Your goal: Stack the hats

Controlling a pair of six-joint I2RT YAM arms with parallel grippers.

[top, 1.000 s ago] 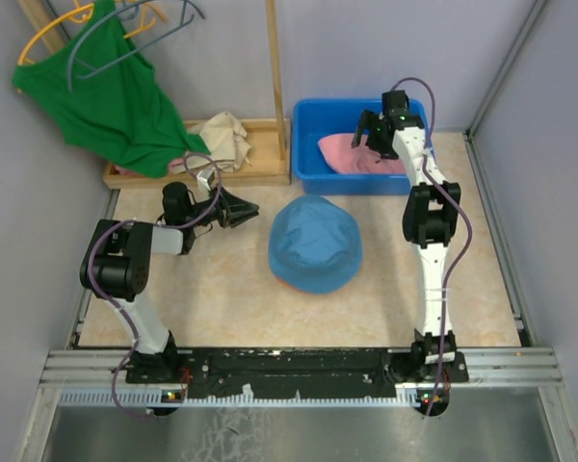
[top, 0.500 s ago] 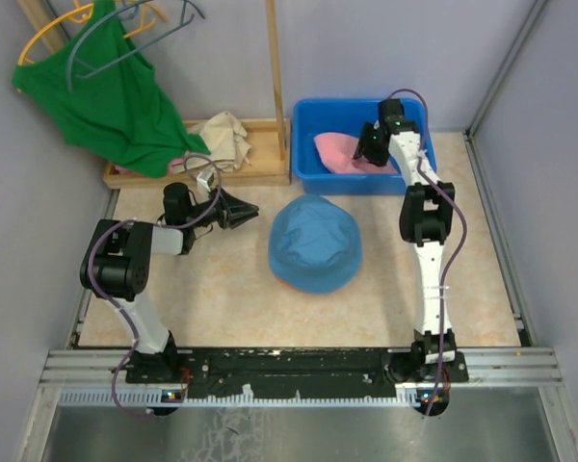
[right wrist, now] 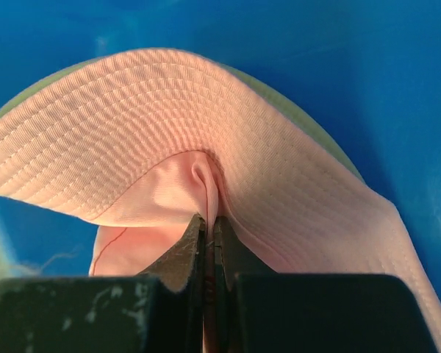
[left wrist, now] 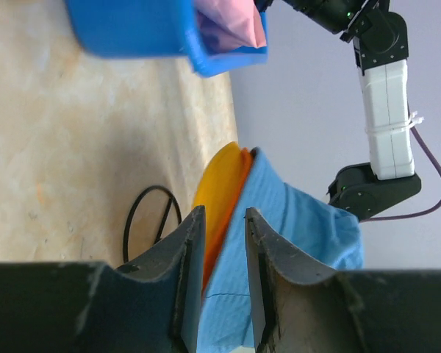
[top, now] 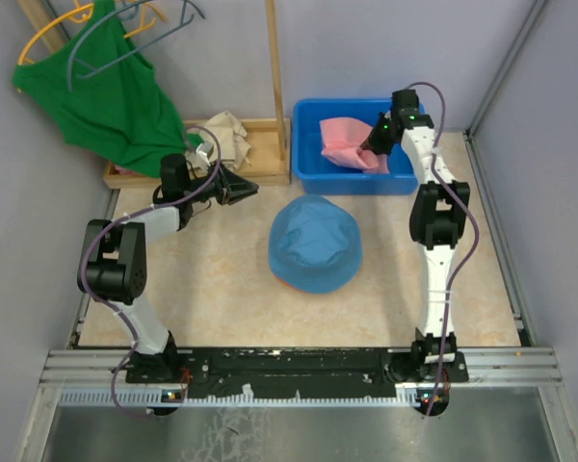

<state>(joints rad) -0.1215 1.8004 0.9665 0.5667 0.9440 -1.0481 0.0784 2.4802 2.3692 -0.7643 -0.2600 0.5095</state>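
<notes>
A light blue hat [top: 315, 243] lies in the middle of the table on top of other hats. Under its brim a yellow-orange hat [left wrist: 222, 180] and a bright orange edge [left wrist: 217, 243] peek out. The pink hat [top: 347, 142] is in the blue bin [top: 308, 168] at the back, partly raised. My right gripper [top: 372, 146] is shut on a fold of the pink fabric [right wrist: 169, 110], and its jaws [right wrist: 209, 218] pinch it tight. Left of the stack my left gripper [top: 250, 189] points at the hats and stands open, with nothing between its fingers [left wrist: 189, 246].
A green tank top [top: 106, 96] hangs on hangers at the back left. A beige cloth [top: 226, 135] lies on the wooden tray beside a wooden post [top: 275, 77]. A black cable loop [left wrist: 151, 220] hangs from my left gripper above the table.
My right gripper went down into the bin, shut on the pink hat and lifted part of it. My left gripper shifted a little toward the back.
</notes>
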